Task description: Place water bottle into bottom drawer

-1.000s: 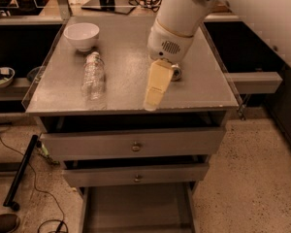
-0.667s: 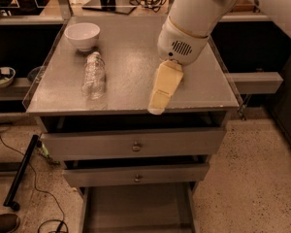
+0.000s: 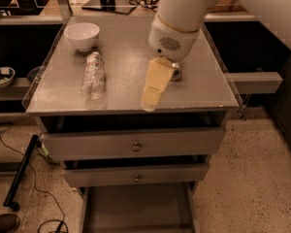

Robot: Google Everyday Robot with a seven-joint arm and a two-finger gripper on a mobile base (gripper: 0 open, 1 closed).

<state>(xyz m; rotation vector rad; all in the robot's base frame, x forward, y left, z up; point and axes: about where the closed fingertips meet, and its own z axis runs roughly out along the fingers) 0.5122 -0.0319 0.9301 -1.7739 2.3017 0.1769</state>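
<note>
The water bottle (image 3: pixel 93 76), clear and crinkled with a white cap, lies on its side on the left half of the grey cabinet top (image 3: pixel 126 57). My gripper (image 3: pixel 150 101) hangs from the white arm (image 3: pixel 177 23) over the front middle of the top. It points down and forward, about a hand's width to the right of the bottle, and holds nothing that I can see. The bottom drawer (image 3: pixel 136 205) is pulled out below, showing its flat grey floor.
A white bowl (image 3: pixel 81 35) sits at the back left of the top. A silver can (image 3: pixel 176 73) peeks out behind the gripper. The two upper drawers (image 3: pixel 135 144) stand slightly open. A dark pole (image 3: pixel 22 171) and cables lie on the floor at the left.
The arm and gripper swung a little to the right, then came back left to about where they were. The bottle, bowl and drawers have not moved.
</note>
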